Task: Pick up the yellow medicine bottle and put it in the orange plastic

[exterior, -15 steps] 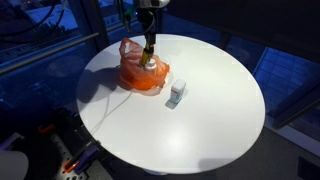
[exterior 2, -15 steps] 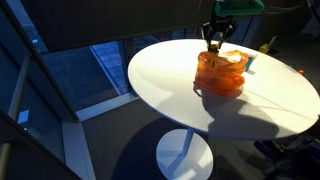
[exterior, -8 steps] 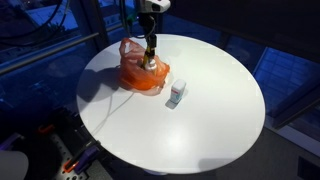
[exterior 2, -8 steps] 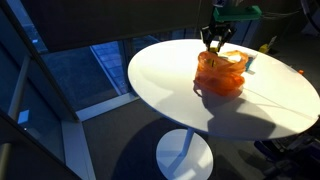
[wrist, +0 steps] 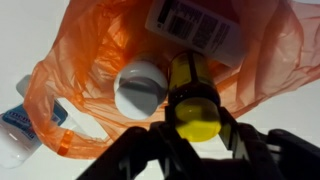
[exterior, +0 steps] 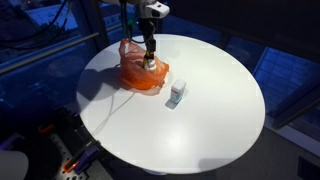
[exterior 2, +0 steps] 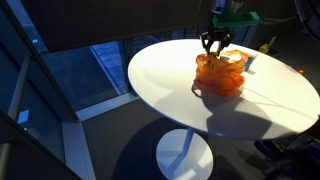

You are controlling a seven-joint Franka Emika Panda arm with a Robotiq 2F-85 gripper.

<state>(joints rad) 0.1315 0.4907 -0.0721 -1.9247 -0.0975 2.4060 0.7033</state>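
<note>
White table (exterior: 200, 120) | hand (wrist: 196, 132) clamped on yellow medicine bottle (wrist: 192, 88) | over orange plastic (wrist: 90, 60)

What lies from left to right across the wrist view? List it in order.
pale blue-and-white bottle → white-capped bottle → yellow-capped bottle. The orange bag stretches across most of the view, so it has no place in the order.

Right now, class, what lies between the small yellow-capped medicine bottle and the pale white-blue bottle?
In the wrist view, a white-capped bottle and the wall of the translucent orange plastic bag lie between the yellow-capped medicine bottle and the white-blue bottle.
</note>
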